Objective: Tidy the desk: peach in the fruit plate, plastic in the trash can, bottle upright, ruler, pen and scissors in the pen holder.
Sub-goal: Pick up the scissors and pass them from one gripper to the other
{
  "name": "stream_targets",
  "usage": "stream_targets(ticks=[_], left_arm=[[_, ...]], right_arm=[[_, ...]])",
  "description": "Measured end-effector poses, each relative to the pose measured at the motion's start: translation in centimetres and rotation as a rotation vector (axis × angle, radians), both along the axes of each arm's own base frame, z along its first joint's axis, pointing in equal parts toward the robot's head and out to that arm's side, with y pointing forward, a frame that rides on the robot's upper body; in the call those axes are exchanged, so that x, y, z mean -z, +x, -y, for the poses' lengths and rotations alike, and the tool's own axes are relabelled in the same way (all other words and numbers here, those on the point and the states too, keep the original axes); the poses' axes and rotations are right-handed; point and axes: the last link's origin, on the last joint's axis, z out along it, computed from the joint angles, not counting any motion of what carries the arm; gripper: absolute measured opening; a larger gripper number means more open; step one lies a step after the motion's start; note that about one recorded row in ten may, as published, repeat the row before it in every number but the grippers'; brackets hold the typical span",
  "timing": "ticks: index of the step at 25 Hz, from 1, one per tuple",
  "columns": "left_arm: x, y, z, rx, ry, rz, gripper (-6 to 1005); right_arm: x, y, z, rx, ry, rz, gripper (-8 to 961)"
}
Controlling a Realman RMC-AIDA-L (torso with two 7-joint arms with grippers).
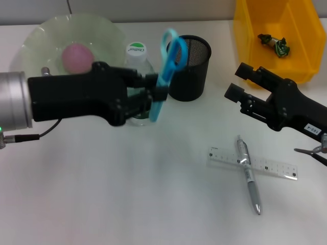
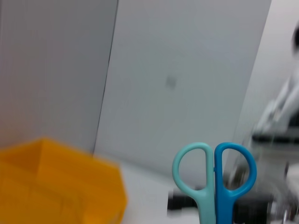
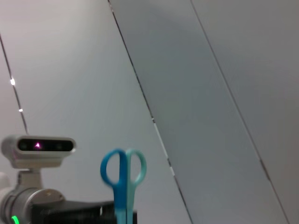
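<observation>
Seen from the head camera over a white desk [image 1: 127, 194]. Nearest, at about five o'clock from the middle of the view, a silver pen [image 1: 249, 173] lies across a clear ruler [image 1: 252, 163], the two touching and forming a cross.

At about three o'clock, the right gripper [image 1: 236, 81] hangs above the desk with its two black fingers spread apart and nothing between them.

At about nine o'clock, the black left arm reaches in toward the centre. The left gripper [image 1: 159, 88] is clamped on the closed blades of the scissors [image 1: 167, 66], which stand nearly upright, handles up, one loop light teal and the other blue. The left wrist view shows the two handle loops side by side. The scissors sit just beside the rim of the pen holder [image 1: 189, 68], a black mesh cup at about twelve o'clock, on its left side.

Behind the left gripper a clear bottle [image 1: 136, 56] with a white cap stands upright, partly hidden by the fingers.

Farther back, at about ten o'clock, a pink peach [image 1: 77, 56] rests in the pale green fruit plate [image 1: 48, 35].

At the far side, at about one o'clock, a yellow trash can [image 1: 301, 48] holds a crumpled green piece of plastic [image 1: 275, 44].
</observation>
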Motion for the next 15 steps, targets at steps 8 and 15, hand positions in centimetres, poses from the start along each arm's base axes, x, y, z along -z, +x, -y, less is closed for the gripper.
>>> stream_targets(ticks=[8, 15], left_arm=[[0.3, -3.2, -0.5, 0.079, -0.092, 0.287, 255], [2.0, -3.8, -0.5, 0.186, -0.091, 0.314, 259]], right_arm=[[-0.5, -0.7, 1.1, -0.160, -0.129, 0.079, 741], [-0.3, -1.9, 0.3, -0.215, -0.208, 0.123, 741]])
